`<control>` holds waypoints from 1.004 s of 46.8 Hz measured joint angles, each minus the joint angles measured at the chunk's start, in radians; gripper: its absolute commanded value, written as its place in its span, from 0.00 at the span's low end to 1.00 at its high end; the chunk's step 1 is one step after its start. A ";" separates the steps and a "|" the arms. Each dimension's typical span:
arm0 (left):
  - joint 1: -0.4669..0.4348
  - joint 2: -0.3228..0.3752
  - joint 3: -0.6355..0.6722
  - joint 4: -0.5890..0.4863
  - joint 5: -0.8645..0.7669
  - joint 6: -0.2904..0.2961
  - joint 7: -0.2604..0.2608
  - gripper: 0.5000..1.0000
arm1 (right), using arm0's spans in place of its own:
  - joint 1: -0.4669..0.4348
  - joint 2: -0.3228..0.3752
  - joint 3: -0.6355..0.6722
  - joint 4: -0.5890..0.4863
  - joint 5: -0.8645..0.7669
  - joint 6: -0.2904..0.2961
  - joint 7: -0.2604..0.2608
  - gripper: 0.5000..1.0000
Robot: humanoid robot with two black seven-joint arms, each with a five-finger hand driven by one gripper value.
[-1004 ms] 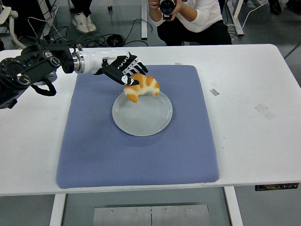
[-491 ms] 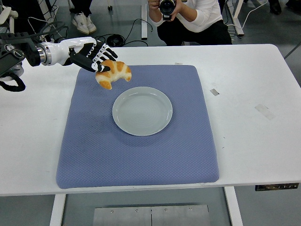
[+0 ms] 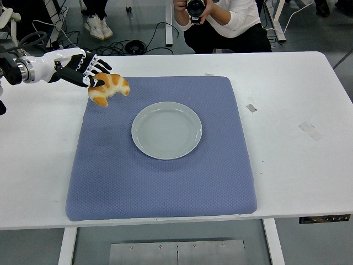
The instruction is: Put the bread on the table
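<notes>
the fingers (image 3: 92,69) of the left hand (image 3: 83,67) are seen curled over the far, upper side of the bread (image 3: 109,88), a golden croissant, which is grasped and carried in the air. the bread hangs just to the right of and slightly nearer than the fingers, at the far left corner of the blue mat (image 3: 165,165), about over its left edge. its long axis is judged to run roughly left to right, with the tips curving toward the near side.

the relation that matters for the coming move is taken to be this: bare white worktop (image 3: 49,160) lies directly to the left of the bread, on the same side as the carrying arm, so only a short shift left and a lowering would seem to be called for before the grasp is released. the gray plate (image 3: 166,130) at the middle of the mat is empty and stands well apart to the right.

the left arm enters from the left edge at the far side, the forearm nearly level and the hand pointed right. no right arm is in view. a person (image 3: 220,22) crouches with a camera beyond the far edge.
</notes>
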 measured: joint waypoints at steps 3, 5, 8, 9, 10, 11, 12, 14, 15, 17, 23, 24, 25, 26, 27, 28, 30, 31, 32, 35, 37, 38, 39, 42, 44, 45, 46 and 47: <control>0.006 0.000 0.000 0.004 0.001 0.000 0.000 0.39 | 0.000 0.000 0.000 0.000 0.000 0.000 0.000 1.00; 0.010 -0.001 0.000 0.007 0.001 0.002 0.000 0.39 | 0.000 0.000 0.000 0.000 0.000 0.000 0.000 1.00; 0.013 -0.003 0.001 0.016 0.001 0.004 0.000 0.39 | 0.000 0.000 0.000 0.000 0.000 0.000 0.000 1.00; 0.015 -0.003 0.001 0.018 0.001 0.005 0.000 0.39 | 0.000 0.000 0.001 0.000 0.000 0.000 0.000 1.00; 0.019 -0.003 0.001 0.019 0.001 0.005 0.000 0.40 | 0.000 0.000 0.001 0.000 0.000 0.000 0.000 1.00; 0.022 -0.003 0.002 0.020 0.001 0.005 0.000 0.40 | 0.000 0.000 0.001 0.000 0.000 0.000 0.000 1.00; 0.024 -0.004 0.002 0.021 0.001 0.005 0.000 0.40 | 0.000 0.000 0.001 0.000 0.000 0.000 0.000 1.00; 0.028 -0.005 0.002 0.025 0.001 0.005 0.000 0.41 | 0.000 0.000 0.001 0.000 0.000 0.000 0.000 1.00; 0.029 -0.005 0.002 0.027 0.001 0.005 0.000 0.41 | 0.000 0.000 0.001 0.000 0.000 0.000 0.000 1.00; 0.030 -0.007 0.002 0.030 0.001 0.005 0.000 0.42 | 0.000 0.000 0.001 0.000 0.000 0.000 0.000 1.00; 0.031 -0.007 0.002 0.032 0.001 0.005 0.000 0.43 | 0.000 0.000 0.000 0.000 0.000 0.000 0.000 1.00; 0.032 -0.007 0.002 0.032 0.001 0.005 0.000 0.43 | 0.000 0.000 0.000 0.000 0.000 0.000 0.000 1.00; 0.032 -0.008 0.002 0.033 0.001 0.005 0.000 0.44 | 0.000 0.000 0.000 0.000 0.000 0.000 0.000 1.00; 0.033 -0.008 0.002 0.033 0.001 0.006 0.000 0.45 | 0.000 0.000 0.000 0.000 0.000 0.000 0.000 1.00; 0.034 -0.008 0.002 0.033 0.001 0.006 0.000 0.47 | 0.000 0.000 0.000 0.000 0.000 0.000 0.000 1.00; 0.036 -0.008 0.002 0.033 0.001 0.006 0.000 0.48 | 0.000 0.000 0.000 0.000 0.000 0.000 0.000 1.00; 0.038 -0.009 0.002 0.035 0.001 0.006 0.000 0.49 | 0.000 0.000 0.000 0.000 0.000 0.000 0.000 1.00; 0.038 -0.009 0.002 0.035 0.001 0.007 0.000 0.50 | 0.000 0.000 0.000 0.000 0.000 0.000 0.000 1.00; 0.039 -0.009 0.002 0.035 0.001 0.008 0.000 0.51 | 0.000 0.000 0.000 0.000 0.000 0.000 0.000 1.00; 0.039 -0.009 0.002 0.035 0.001 0.017 0.000 0.53 | 0.000 0.000 0.000 0.000 0.000 0.000 0.000 1.00; 0.040 -0.010 0.002 0.036 0.001 0.022 0.000 0.53 | 0.000 0.000 0.000 0.000 0.000 0.000 0.000 1.00; 0.040 -0.010 0.002 0.036 0.001 0.023 0.000 0.54 | 0.000 0.000 0.000 0.000 0.000 0.000 0.000 1.00; 0.040 -0.010 0.002 0.036 0.001 0.024 0.000 0.54 | 0.000 0.000 0.000 0.000 0.000 0.000 0.000 1.00; 0.040 -0.010 0.002 0.036 0.001 0.026 0.000 0.55 | 0.000 0.000 0.000 0.000 0.000 0.000 0.000 1.00; 0.040 -0.010 0.002 0.036 0.001 0.026 0.000 0.56 | 0.000 0.000 0.000 0.000 0.000 0.000 0.000 1.00; 0.040 -0.010 0.002 0.036 0.001 0.026 0.000 0.57 | 0.000 0.000 0.000 0.000 0.000 0.000 0.000 1.00; 0.040 -0.010 0.002 0.036 0.001 0.026 0.000 0.57 | 0.000 0.000 0.000 0.000 0.000 0.000 0.000 1.00; 0.040 -0.010 0.002 0.036 0.001 0.026 0.000 0.57 | 0.000 0.000 0.000 0.000 0.000 0.000 0.000 1.00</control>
